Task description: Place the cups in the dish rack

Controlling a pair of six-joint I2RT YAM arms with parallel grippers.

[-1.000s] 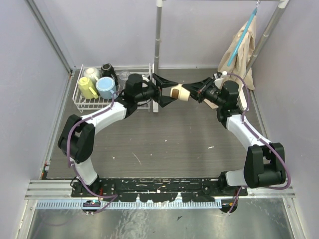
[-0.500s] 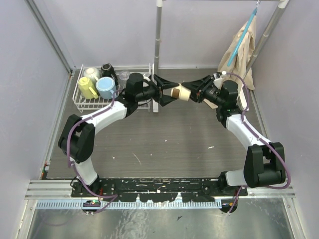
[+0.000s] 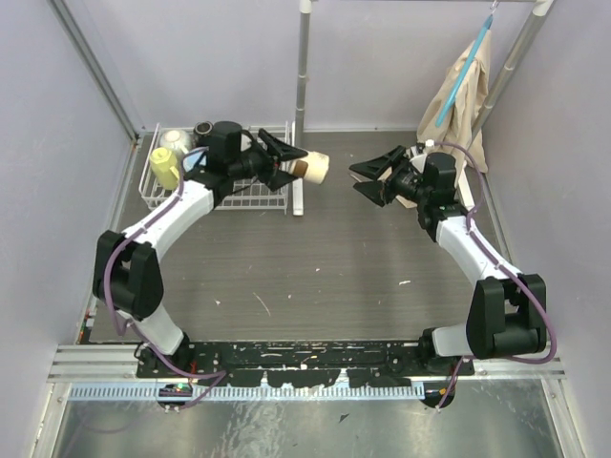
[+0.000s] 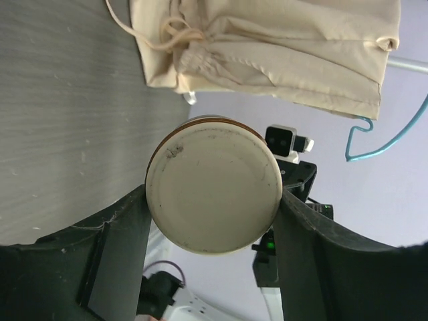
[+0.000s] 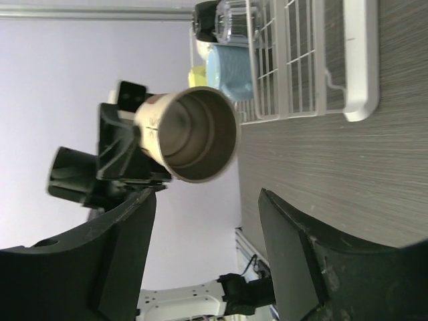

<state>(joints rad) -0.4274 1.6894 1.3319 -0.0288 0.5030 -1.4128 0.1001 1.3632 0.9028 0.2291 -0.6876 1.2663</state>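
Observation:
A cream cup (image 3: 313, 167) with a brown band lies sideways in the air between the fingers of my left gripper (image 3: 295, 164), just right of the dish rack (image 3: 151, 191). The left wrist view shows its round base (image 4: 212, 186) pinched by both black fingers (image 4: 120, 231). My right gripper (image 3: 359, 181) stands open a short way to the right, apart from the cup. Its wrist view looks into the cup's mouth (image 5: 192, 134). In the rack sit a yellow mug (image 3: 164, 169), a cream-white mug (image 3: 178, 141), a black mug (image 3: 203, 128), a light blue mug (image 5: 227, 70) and a clear glass (image 5: 235, 15).
An upright white-grey pole (image 3: 303, 67) rises behind the rack's right end, with its base (image 3: 296, 196) on the table. A beige cloth bag (image 3: 460, 95) and a blue hanger (image 3: 451, 91) hang at the back right. Purple walls close in on both sides.
My right gripper has opened and let go of the cup. My left arm has swung left toward the rack with the cup held in its fingers.

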